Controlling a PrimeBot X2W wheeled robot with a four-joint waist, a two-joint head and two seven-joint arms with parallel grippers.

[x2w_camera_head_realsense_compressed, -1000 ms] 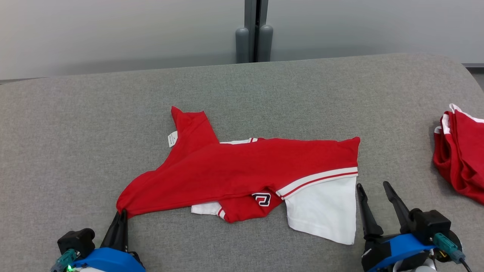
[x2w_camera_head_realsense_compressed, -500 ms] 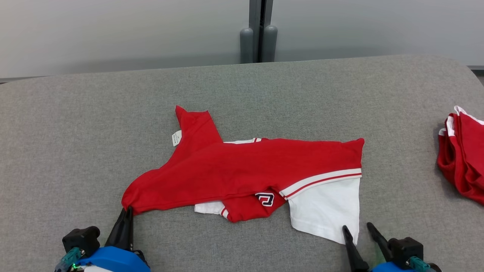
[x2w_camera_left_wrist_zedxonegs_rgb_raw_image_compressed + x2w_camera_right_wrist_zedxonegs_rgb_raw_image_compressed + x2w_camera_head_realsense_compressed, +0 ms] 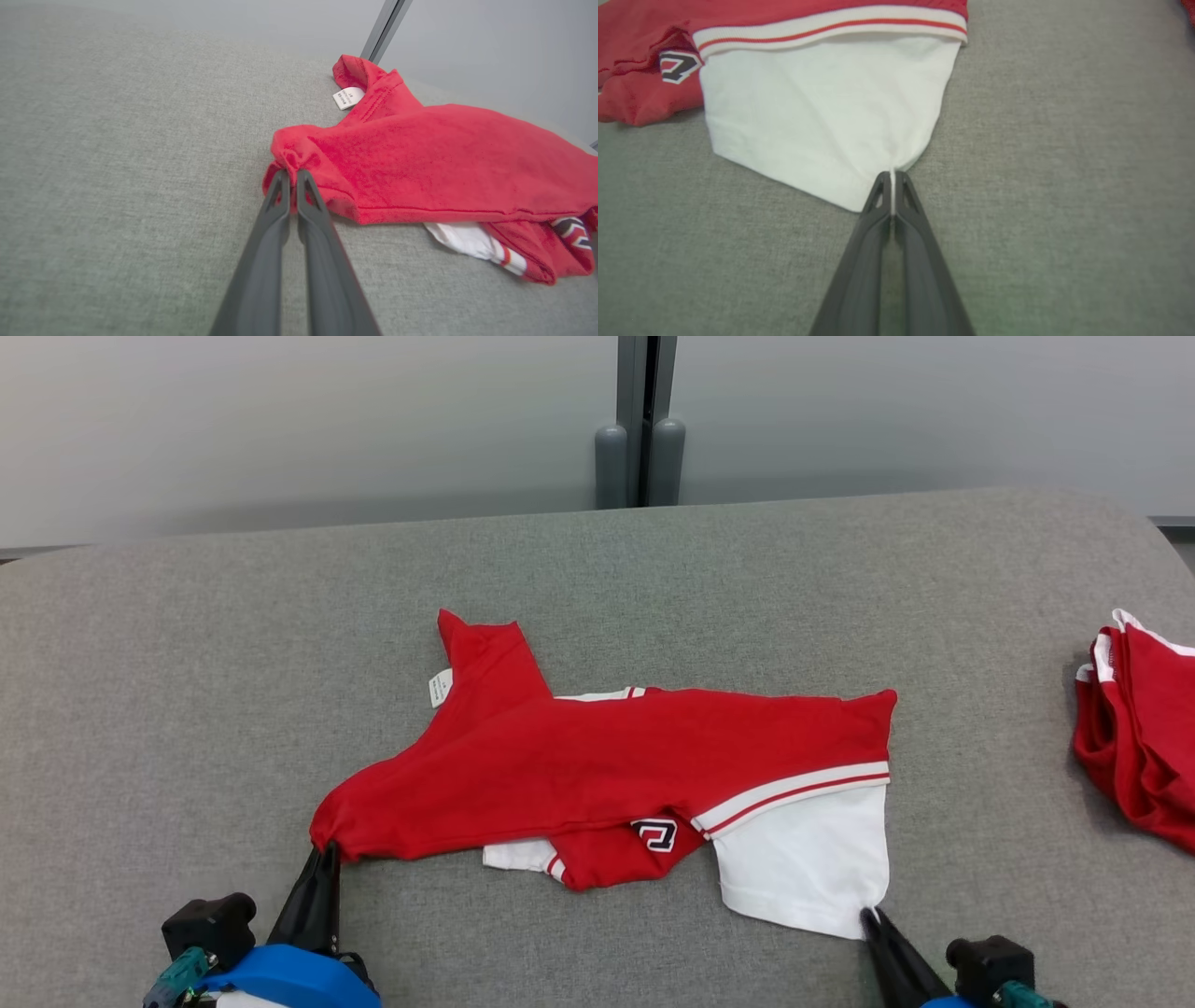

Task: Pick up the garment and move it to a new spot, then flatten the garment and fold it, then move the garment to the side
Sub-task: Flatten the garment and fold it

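Note:
The garment (image 3: 607, 765) is a red and white shirt with striped trim, lying loosely folded across the middle of the grey cushion (image 3: 187, 663). My left gripper (image 3: 327, 849) is shut on its red near-left corner; the left wrist view shows the red cloth (image 3: 420, 154) bunched between the tips of that gripper (image 3: 293, 173). My right gripper (image 3: 870, 915) is shut on the near-right corner of the white part. In the right wrist view that gripper (image 3: 892, 175) pinches the white fabric (image 3: 822, 112) at its edge.
A second red and white garment (image 3: 1139, 728) lies crumpled at the cushion's right edge. A grey wall with a dark post (image 3: 639, 420) stands behind the cushion. Bare cushion surrounds the shirt on the left, far side and right.
My right gripper has moved down and left to the white corner and closed on it. The left gripper has kept its grip on the red corner. The camera has shifted slightly.

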